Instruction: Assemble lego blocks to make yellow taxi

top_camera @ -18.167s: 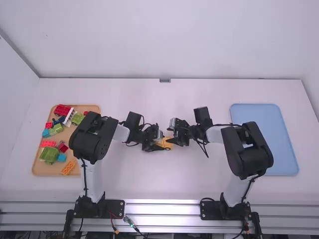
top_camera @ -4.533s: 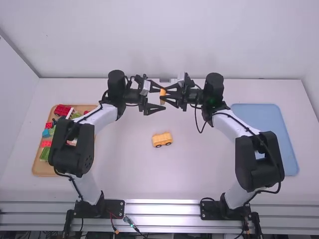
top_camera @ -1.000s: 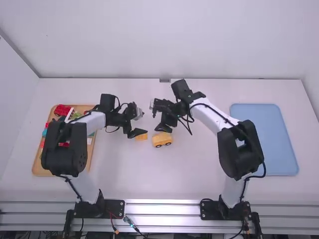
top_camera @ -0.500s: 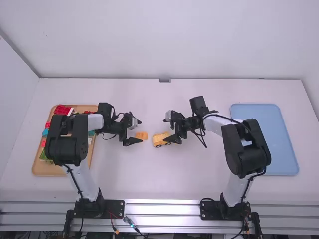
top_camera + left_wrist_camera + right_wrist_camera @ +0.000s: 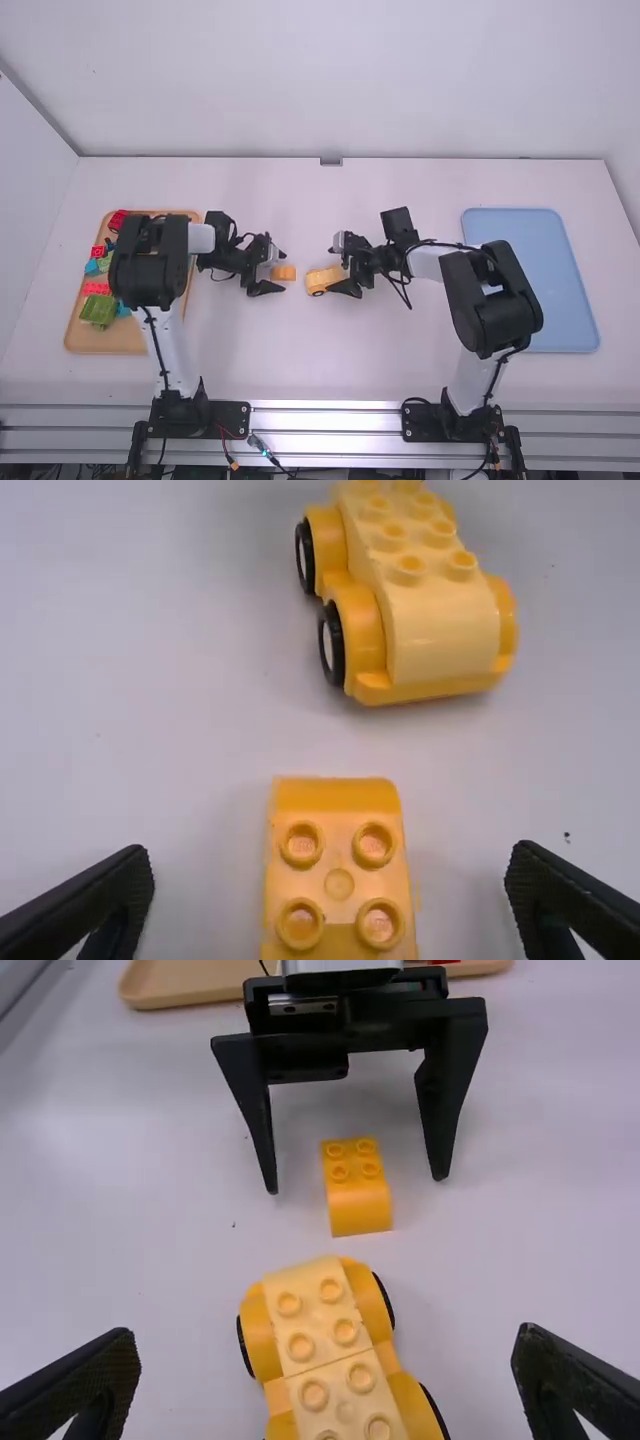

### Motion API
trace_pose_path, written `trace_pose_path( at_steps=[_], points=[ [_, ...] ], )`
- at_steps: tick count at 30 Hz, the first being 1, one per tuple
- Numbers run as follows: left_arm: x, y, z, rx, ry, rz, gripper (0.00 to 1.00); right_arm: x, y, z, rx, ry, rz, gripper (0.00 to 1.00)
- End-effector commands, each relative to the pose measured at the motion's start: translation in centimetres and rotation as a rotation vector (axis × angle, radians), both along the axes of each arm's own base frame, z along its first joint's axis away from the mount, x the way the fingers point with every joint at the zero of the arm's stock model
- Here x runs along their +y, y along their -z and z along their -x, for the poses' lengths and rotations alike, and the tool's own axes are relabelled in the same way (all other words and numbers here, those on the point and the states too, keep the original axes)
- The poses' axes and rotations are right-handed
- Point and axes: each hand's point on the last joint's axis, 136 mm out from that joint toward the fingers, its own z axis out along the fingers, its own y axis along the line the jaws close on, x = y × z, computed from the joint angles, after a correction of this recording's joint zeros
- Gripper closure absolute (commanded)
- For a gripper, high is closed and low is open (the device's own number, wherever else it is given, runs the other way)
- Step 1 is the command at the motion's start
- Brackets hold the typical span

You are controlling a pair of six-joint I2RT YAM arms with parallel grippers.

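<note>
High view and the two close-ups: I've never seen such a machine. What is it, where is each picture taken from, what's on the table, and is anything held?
You see two robot arms, a left one and a right one, each ending in a black two-finger pincer. The high view looks down from above and behind them; each close-up comes from a camera on one arm's wrist.

On the white table sit a yellow toy car body with wheels and, apart from it, a small yellow block. A tan tray of colourful blocks is on the left, a blue tray on the right.

Nothing is held: the left pincer is open around the small block, the right pincer open around the car body.
</note>
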Motion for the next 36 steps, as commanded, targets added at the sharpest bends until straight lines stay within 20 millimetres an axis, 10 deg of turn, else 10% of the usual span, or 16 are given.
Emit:
trace_pose_path(
  at_steps=[1,20,36],
  points=[
    [0.4,0.5,0.0,-0.012,0.016,0.001,0.18,-0.1,-1.2,0.0,-0.011,0.006,-0.012,0.04],
    [0.8,1.2,0.7,-0.021,0.049,-0.043,0.65,-0.3,-0.2,-0.2,-0.012,0.024,0.022,0.12],
    [0.4,0.5,0.5,-0.015,0.038,0.004,0.66,-0.1,4.2,0.8,-0.006,-0.055,-0.001,0.09]
  ],
)
